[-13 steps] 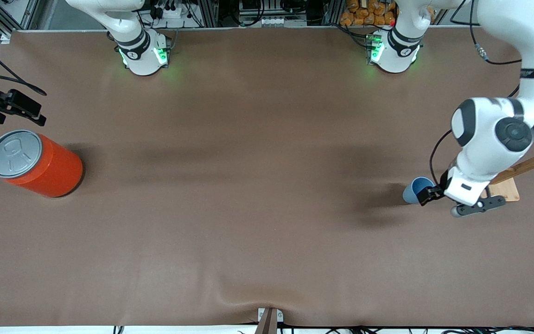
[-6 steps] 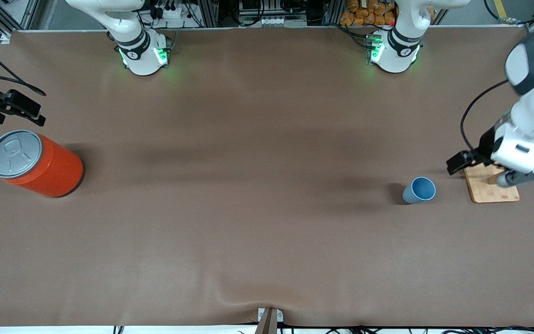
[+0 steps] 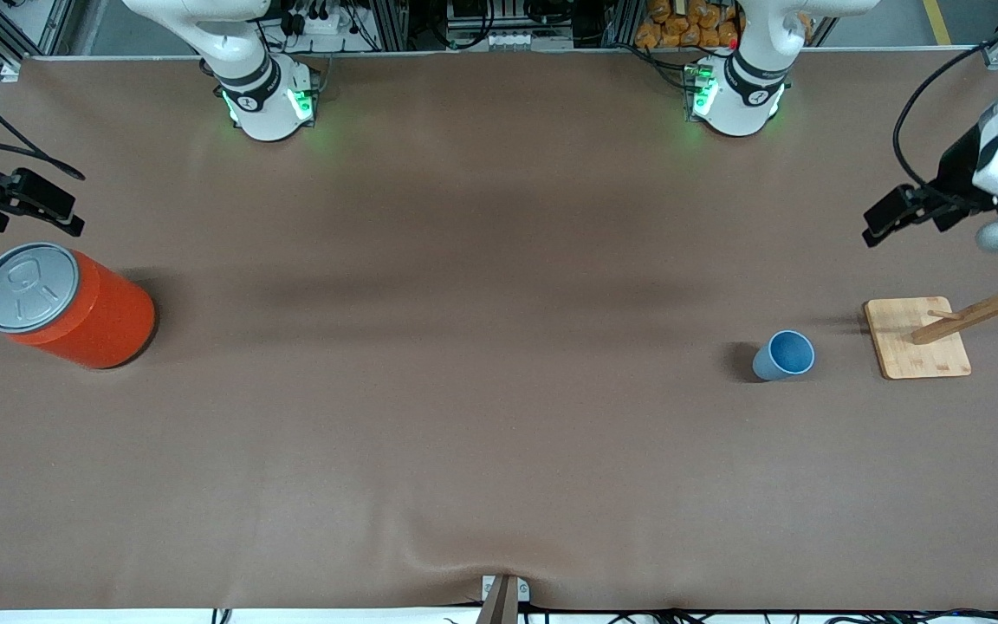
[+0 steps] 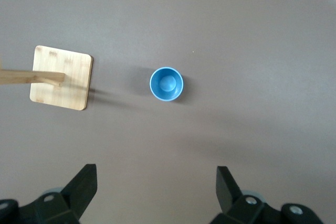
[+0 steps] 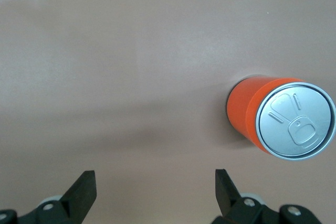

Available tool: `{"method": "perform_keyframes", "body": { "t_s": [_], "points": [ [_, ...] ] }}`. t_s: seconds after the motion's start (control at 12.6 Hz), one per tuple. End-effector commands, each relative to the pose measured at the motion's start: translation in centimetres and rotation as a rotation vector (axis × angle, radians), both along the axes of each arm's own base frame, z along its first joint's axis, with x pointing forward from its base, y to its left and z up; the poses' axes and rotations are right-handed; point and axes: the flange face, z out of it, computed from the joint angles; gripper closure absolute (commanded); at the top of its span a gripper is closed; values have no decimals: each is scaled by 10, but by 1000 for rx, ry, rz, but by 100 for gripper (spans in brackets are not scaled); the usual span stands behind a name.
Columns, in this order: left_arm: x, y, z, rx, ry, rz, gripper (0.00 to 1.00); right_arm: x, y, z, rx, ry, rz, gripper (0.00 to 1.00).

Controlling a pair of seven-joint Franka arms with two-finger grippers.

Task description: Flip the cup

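Observation:
The light-blue cup (image 3: 783, 355) stands upright on the brown table, mouth up, beside the wooden stand's base. In the left wrist view the cup (image 4: 167, 84) shows from above with its inside visible. My left gripper (image 3: 887, 217) is open and empty, raised over the left arm's end of the table, well apart from the cup; its fingertips (image 4: 86, 176) stand wide apart. My right gripper (image 3: 27, 201) is open and empty and waits at the right arm's end of the table, beside the orange can.
A wooden peg stand (image 3: 916, 348) stands close to the cup, toward the left arm's end; it also shows in the left wrist view (image 4: 61, 77). A big orange can (image 3: 66, 305) with a grey lid stands at the right arm's end, seen in the right wrist view (image 5: 281, 116).
My left gripper was at the cup's rim, let go and lifted away toward the left arm's end of the table. The cup stays upright in place. The right arm has not moved.

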Motion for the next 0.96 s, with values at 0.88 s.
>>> {"method": "perform_keyframes", "body": {
  "t_s": [0.88],
  "points": [
    [8,2,28,5,34,21,0,0,-10,3,24,13,7,0]
  ]
}}
